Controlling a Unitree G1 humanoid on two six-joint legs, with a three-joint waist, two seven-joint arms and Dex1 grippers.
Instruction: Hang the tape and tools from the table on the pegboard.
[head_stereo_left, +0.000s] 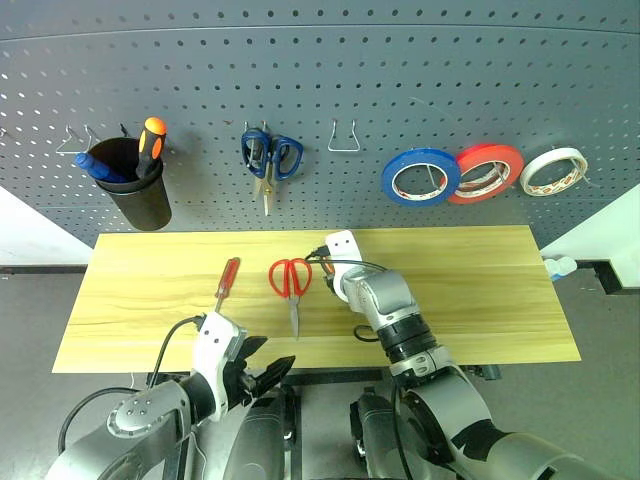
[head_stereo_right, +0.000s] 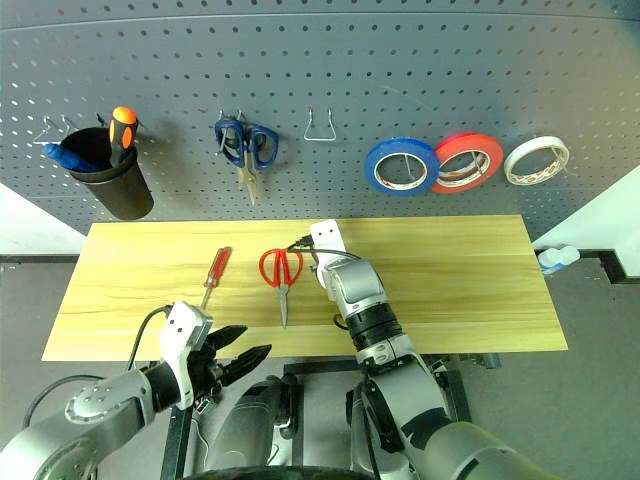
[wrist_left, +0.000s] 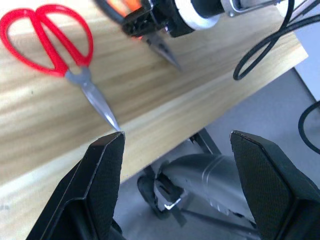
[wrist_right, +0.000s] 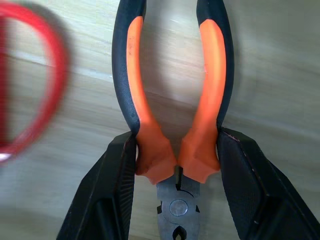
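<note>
Right claw (wrist_right: 175, 165) grips the pliers (wrist_right: 172, 95) low near the pivot, so they may swing or slip over the table (head_stereo_left: 480, 290); left claw (wrist_left: 175, 150) hangs open near the red scissors (head_stereo_left: 291, 283)

A grey floor (head_stereo_left: 610, 330) lies lower right of the frame, with pale, perhaps white, panels (head_stereo_left: 35, 235) at both side edges.

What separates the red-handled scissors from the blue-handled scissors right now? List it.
The red-handled scissors lie flat on the table; the blue-handled scissors hang on the pegboard. Red handles on one, blue on the other. The red pair is not yet hung; the blue pair already is. Both are shut, with blades pointing toward the robot or down.
</note>
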